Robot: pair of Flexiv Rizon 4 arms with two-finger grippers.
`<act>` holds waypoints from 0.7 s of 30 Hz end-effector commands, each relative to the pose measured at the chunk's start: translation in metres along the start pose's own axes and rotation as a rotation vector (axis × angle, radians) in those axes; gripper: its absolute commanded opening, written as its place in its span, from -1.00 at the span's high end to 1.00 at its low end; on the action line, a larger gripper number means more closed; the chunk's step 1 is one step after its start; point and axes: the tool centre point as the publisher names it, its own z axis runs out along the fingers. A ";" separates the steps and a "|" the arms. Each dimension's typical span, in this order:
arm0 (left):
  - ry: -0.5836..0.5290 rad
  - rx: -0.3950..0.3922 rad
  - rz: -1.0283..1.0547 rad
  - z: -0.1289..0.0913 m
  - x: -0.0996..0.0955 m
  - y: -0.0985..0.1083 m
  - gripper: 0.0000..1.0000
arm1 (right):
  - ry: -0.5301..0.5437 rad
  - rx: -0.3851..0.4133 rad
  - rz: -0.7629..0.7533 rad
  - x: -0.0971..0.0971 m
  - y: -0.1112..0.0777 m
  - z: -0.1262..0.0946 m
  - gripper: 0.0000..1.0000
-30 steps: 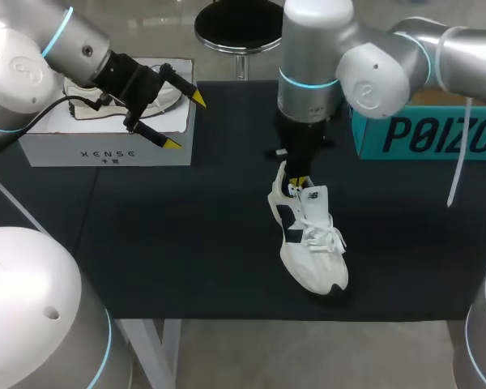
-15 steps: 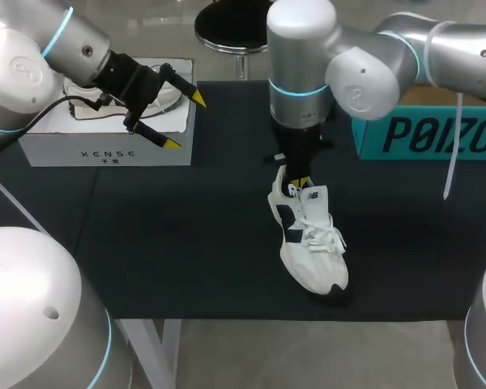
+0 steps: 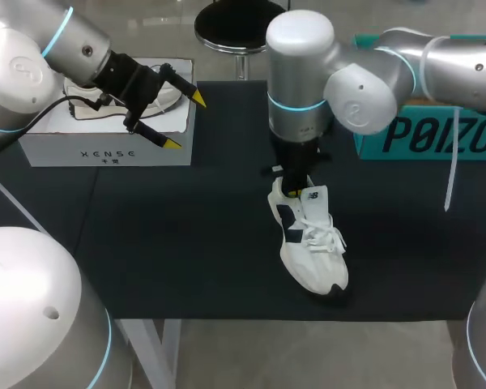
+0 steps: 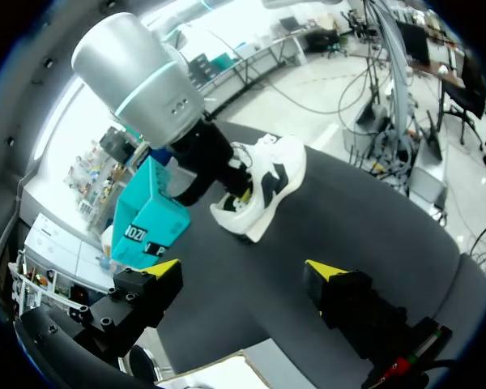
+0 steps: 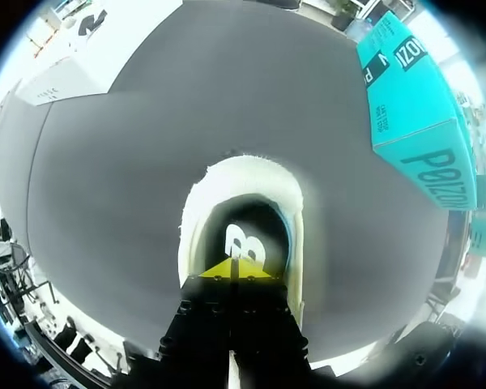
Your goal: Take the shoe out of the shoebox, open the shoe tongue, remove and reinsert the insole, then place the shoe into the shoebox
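A white sneaker with dark side panels (image 3: 312, 243) lies on the black tabletop, toe toward the front edge. My right gripper (image 3: 294, 190) comes down from above with its yellow tips pressed together, shut, at the shoe's mouth. In the right wrist view the gripper (image 5: 235, 269) sits at the edge of the padded collar (image 5: 243, 174), with the insole's printed mark just ahead of it; nothing shows clearly between the tips. My left gripper (image 3: 185, 121) hangs open beside the white shoebox (image 3: 105, 146) at the far left. Seen from the left wrist, its gripper (image 4: 243, 267) faces the sneaker (image 4: 259, 190) from a distance.
A teal box (image 3: 437, 134) stands at the back right of the table, close to my right arm. The white shoebox holds a pale shoe, with my left gripper's dark cord passing over it. Bare black cloth (image 3: 186, 243) lies between the shoebox and the sneaker.
My right arm has swung slightly to the left and its tips have sunk a little lower into the shoe's mouth. The shoe and my left arm have stayed put.
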 end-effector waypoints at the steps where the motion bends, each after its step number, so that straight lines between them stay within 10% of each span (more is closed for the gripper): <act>1: 0.003 -0.003 0.001 0.000 -0.001 0.000 -1.00 | -0.003 -0.004 0.006 0.002 -0.003 0.002 1.00; 21: 0.003 -0.003 0.001 0.000 -0.001 0.000 -1.00 | -0.065 -0.065 0.019 -0.025 0.006 -0.018 1.00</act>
